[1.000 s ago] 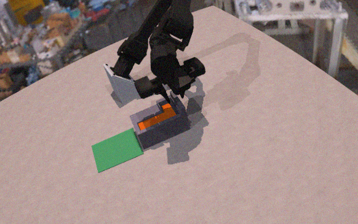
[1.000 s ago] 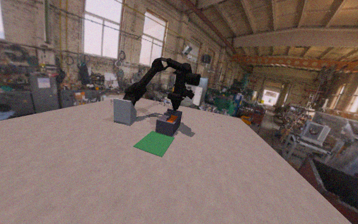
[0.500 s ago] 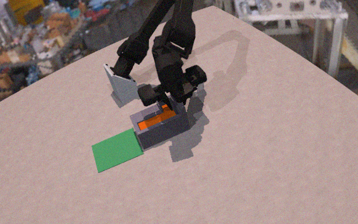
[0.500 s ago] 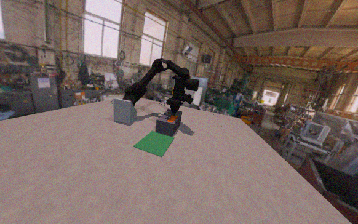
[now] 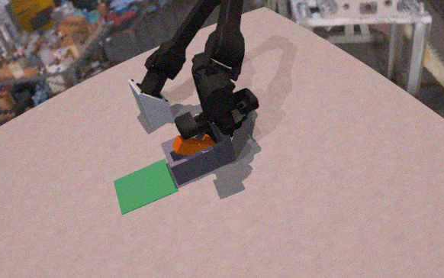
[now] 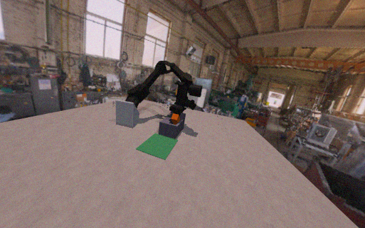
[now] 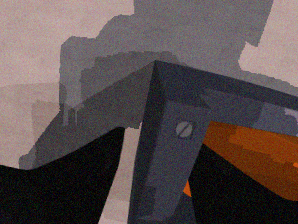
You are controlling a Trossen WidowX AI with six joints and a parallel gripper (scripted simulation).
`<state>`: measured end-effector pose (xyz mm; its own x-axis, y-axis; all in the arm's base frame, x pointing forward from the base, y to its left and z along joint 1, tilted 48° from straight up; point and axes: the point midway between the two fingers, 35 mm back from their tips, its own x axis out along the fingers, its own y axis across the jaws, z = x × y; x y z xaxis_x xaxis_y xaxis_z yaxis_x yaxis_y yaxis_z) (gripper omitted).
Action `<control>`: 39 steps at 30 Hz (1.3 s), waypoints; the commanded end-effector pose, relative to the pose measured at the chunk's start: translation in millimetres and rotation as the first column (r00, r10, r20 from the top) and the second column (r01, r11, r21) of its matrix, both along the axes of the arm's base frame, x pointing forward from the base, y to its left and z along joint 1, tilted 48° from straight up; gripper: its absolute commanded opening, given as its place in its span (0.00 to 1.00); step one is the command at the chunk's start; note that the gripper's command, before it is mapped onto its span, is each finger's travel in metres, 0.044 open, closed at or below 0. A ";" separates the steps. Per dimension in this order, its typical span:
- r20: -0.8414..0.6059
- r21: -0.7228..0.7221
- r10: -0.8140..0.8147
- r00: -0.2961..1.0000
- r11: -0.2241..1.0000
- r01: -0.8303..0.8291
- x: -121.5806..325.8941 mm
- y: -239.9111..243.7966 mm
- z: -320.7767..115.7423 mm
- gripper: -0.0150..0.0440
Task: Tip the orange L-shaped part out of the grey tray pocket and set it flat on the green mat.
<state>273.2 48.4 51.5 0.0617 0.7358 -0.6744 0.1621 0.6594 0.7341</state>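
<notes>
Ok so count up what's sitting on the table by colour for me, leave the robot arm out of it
Orange: 1, the L-shaped part, one end tipped up out of the tray.
Green: 1, the flat mat.
Dark grey: 1, the tray.
Light grey: 1, the block at the arm's foot.
Total: 4
</notes>
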 end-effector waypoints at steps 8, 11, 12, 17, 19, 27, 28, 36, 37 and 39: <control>-0.011 0.001 -0.004 1.000 1.000 0.004 -2.2 3.7 -5.3 0.56; -0.011 0.001 -0.004 1.000 1.000 0.004 -2.2 3.7 -5.3 0.56; -0.011 0.001 -0.004 1.000 1.000 0.004 -2.2 3.7 -5.3 0.56; -0.011 0.001 -0.004 1.000 1.000 0.004 -2.2 3.7 -5.3 0.56; 0.000 0.002 -0.002 1.000 1.000 0.002 -0.5 3.4 -3.2 0.56; -0.006 0.001 -0.003 1.000 1.000 0.003 -0.6 2.5 4.4 0.56; -0.008 0.001 -0.003 1.000 1.000 0.003 -0.6 2.2 7.4 0.56; -0.012 0.001 -0.004 1.000 1.000 0.004 -0.8 1.6 12.6 0.56; -0.012 0.000 -0.004 1.000 1.000 0.004 -0.6 -0.7 13.9 0.56; -0.012 -0.005 -0.006 1.000 1.000 0.006 0.4 -10.6 19.8 0.56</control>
